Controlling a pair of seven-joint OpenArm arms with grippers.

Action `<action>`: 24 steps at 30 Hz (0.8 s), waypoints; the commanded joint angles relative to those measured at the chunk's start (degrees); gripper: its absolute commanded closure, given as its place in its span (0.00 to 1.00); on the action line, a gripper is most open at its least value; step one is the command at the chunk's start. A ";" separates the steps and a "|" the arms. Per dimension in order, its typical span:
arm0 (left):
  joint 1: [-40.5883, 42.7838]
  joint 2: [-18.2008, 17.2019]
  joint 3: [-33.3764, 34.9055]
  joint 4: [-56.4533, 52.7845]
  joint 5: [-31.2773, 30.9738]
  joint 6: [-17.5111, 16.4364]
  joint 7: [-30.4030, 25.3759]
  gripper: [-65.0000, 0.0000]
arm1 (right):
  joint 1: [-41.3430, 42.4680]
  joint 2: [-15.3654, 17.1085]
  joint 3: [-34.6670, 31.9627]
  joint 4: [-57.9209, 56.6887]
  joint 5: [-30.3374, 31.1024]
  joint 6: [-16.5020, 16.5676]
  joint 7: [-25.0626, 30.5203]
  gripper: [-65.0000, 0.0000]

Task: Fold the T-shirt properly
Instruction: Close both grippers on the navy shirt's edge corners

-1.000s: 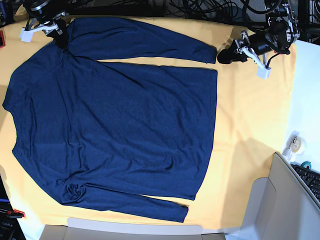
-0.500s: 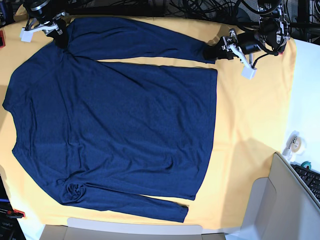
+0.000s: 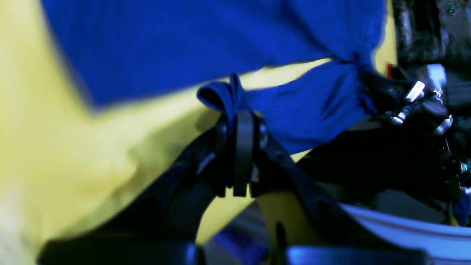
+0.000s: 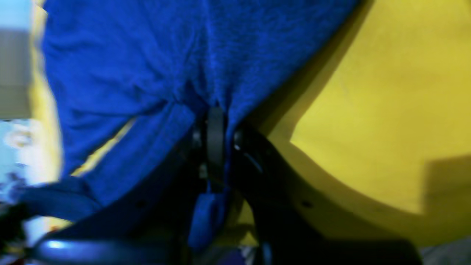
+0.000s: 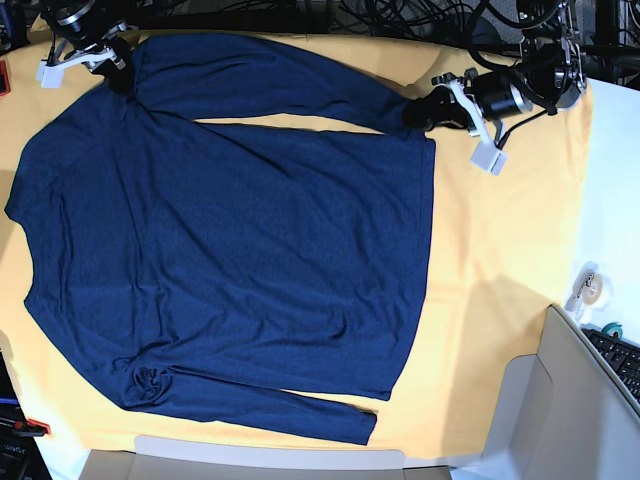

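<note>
The dark navy T-shirt lies spread flat on the yellow cloth, its upper sleeve stretched along the far edge. At that sleeve's cuff, my left gripper is shut on a bunched fold of navy fabric. The left wrist view shows the cuff pinched between the closed jaws of the left gripper. My right gripper sits at the far left where the upper sleeve meets the shoulder. In the right wrist view the right gripper is shut on puckered navy cloth. The lower sleeve lies flat near the front edge.
A roll of tape and a keyboard sit on the white surface at the right. A grey box stands at the lower right corner. Black cables run along the back edge.
My left gripper has moved left from the bare yellow cloth onto the upper sleeve's cuff and shut on it. The right gripper has stayed shut at the shoulder.
</note>
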 commanded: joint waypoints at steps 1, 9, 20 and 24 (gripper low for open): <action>-1.24 -0.57 -0.47 1.53 -0.55 -0.24 0.66 1.00 | 0.04 0.34 0.21 3.07 1.70 0.14 0.99 1.00; -11.18 -0.22 -0.11 1.53 -0.29 -0.24 1.01 1.00 | 9.36 0.69 0.21 7.46 1.34 -0.13 0.82 1.00; -21.55 -0.13 0.06 -11.13 -0.03 -0.24 1.01 1.00 | 19.82 0.60 0.47 5.70 -6.57 -0.30 1.26 1.00; -21.90 -0.39 2.87 -19.13 -0.03 -0.24 0.30 1.00 | 21.67 0.34 0.47 0.96 -11.93 -0.30 1.26 1.00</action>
